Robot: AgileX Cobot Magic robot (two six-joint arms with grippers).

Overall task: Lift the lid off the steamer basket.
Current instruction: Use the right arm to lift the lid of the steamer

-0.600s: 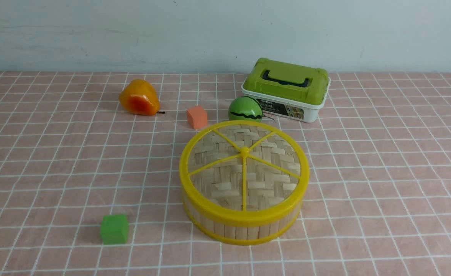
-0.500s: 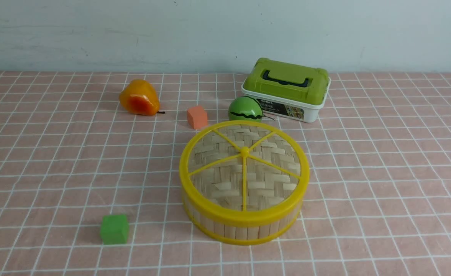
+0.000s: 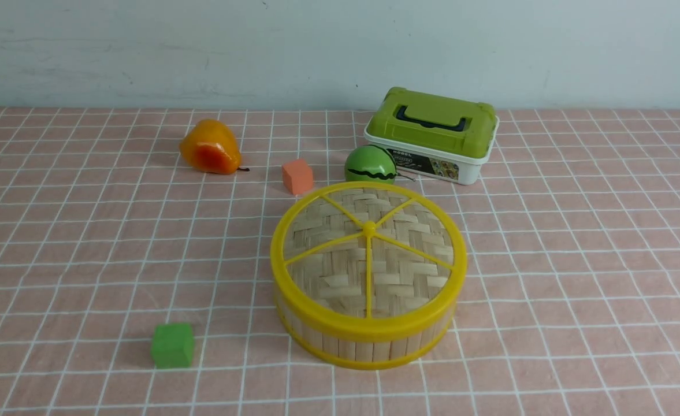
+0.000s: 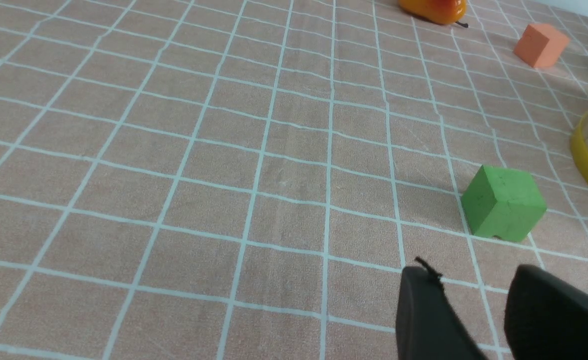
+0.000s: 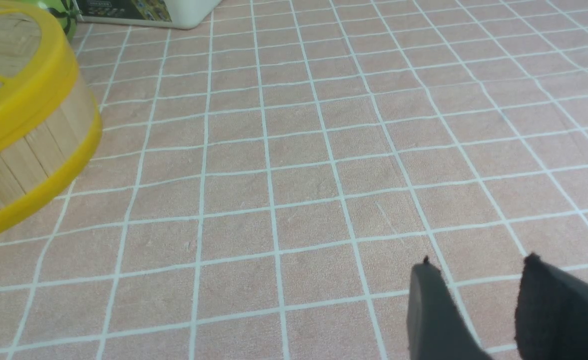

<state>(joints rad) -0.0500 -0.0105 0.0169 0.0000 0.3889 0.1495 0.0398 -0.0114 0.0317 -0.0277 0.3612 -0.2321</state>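
Pink gridded tablecloth [image 3: 576, 260] carries steamer basket [image 3: 368, 342], pear [image 3: 210, 148], melon [image 3: 370, 164], box [image 3: 471, 167], orange cube [image 3: 297, 176], green cube [image 3: 172, 345].

You were at a staged lab bench for robot trials. A pink grid-checked cloth [image 3: 85, 260] lay under your left gripper [image 4: 471, 274] and right gripper [image 5: 478, 262], and a bare pale wall [image 3: 201, 52] stood far ahead of both. Ahead of the left gripper sat a green foam cube [image 4: 502, 202], and farther on an orange foam cube [image 4: 541, 45] and a plastic pear [image 4: 433, 6]. Far ahead of the right gripper stood a green-lidded box [image 3: 432, 138].
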